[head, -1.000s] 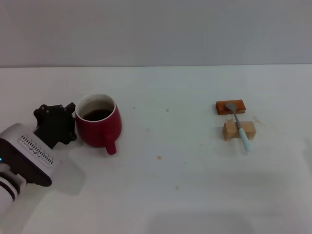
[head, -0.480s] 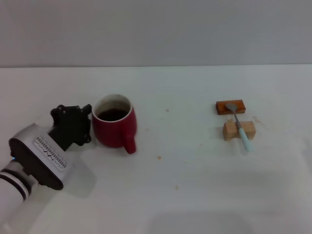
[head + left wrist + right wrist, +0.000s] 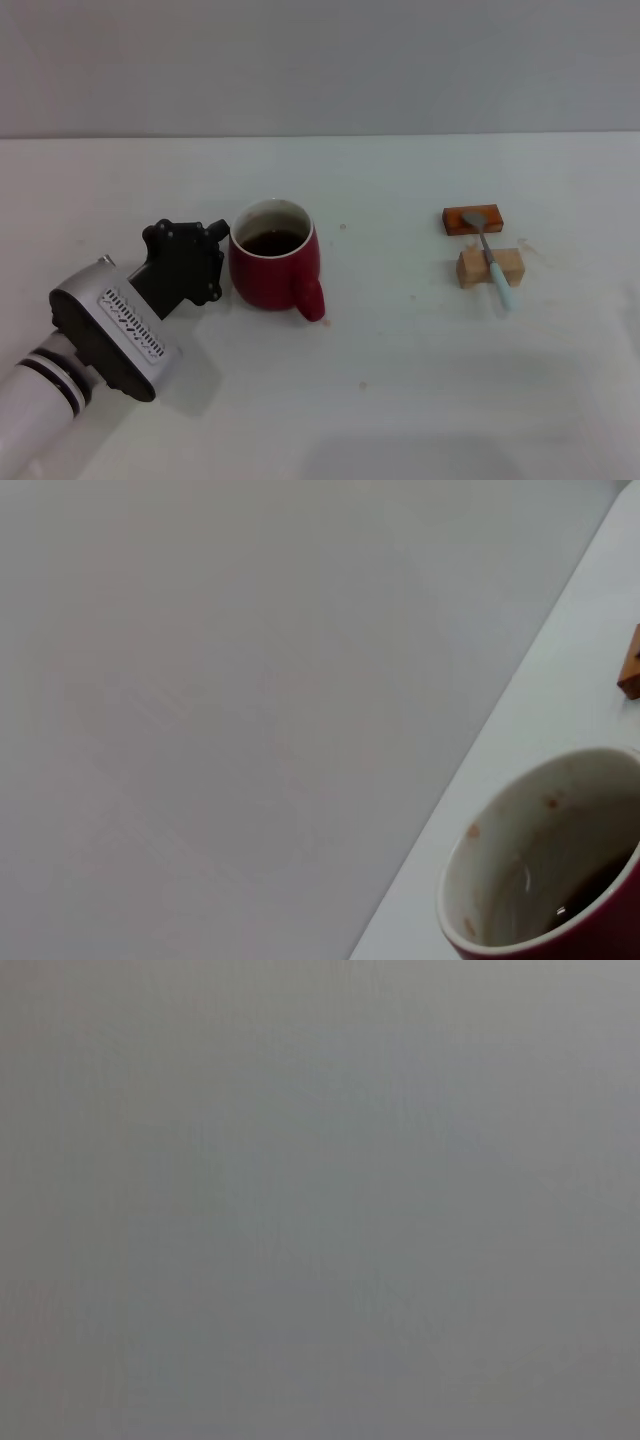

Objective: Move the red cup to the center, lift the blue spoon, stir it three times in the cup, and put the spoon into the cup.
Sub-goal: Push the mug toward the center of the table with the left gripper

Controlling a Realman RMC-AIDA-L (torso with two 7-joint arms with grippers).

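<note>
One arm at work: left end effector nudging the red cup toward the center.

Head view: left end effector [image 3: 205,262] presses against the red cup [image 3: 275,268] on its side away from the blue spoon [image 3: 490,256]; its fingers are shut. Spoon rests across an orange-brown block [image 3: 473,219] and tan wooden block [image 3: 490,267], well beyond the cup. Push low and slowly so the liquid stays level. Left wrist view: cup rim close by, counter [image 3: 560,670] beyond. Right wrist view: plain grey; right end effector unseen.
</note>
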